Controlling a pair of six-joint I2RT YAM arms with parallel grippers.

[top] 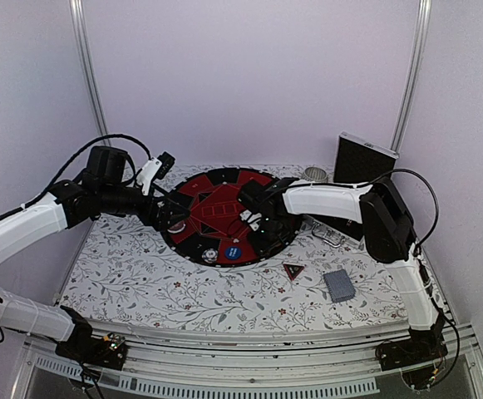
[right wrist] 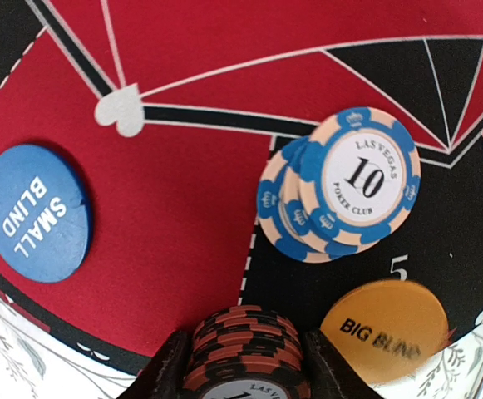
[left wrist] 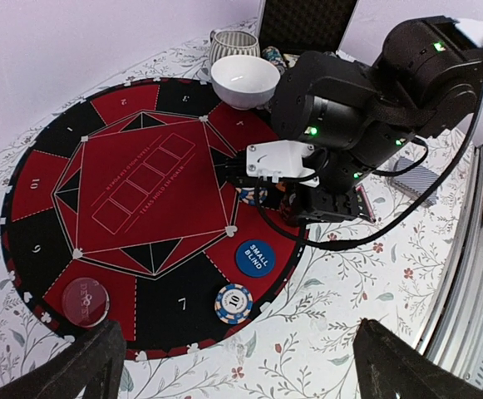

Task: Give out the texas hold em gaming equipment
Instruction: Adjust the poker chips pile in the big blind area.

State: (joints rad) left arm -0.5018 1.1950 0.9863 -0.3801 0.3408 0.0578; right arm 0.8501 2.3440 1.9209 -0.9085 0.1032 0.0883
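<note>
My right gripper (right wrist: 245,366) is shut on a stack of orange-and-black poker chips (right wrist: 245,341) at the near edge of the round red-and-black poker mat (top: 224,193), with a finger against each side. Just beyond lie three fanned blue "10" chips (right wrist: 341,187), an orange BIG BLIND disc (right wrist: 385,330) and a blue SMALL BLIND disc (right wrist: 35,213). My left gripper (left wrist: 241,374) hangs open over the mat's left rim, holding nothing. One blue "10" chip (left wrist: 234,302) lies below it on seat 7. A black-red triangular marker (top: 293,270) and a deck of grey-blue cards (top: 339,285) lie on the tablecloth.
A white bowl (left wrist: 243,79) stands on the mat's far edge beside a ribbed cup (left wrist: 233,43). The silver-edged black case (top: 364,162) stands upright at the back right. A clear round disc (left wrist: 86,301) lies on the mat's left side. The right arm (left wrist: 366,91) reaches over the mat.
</note>
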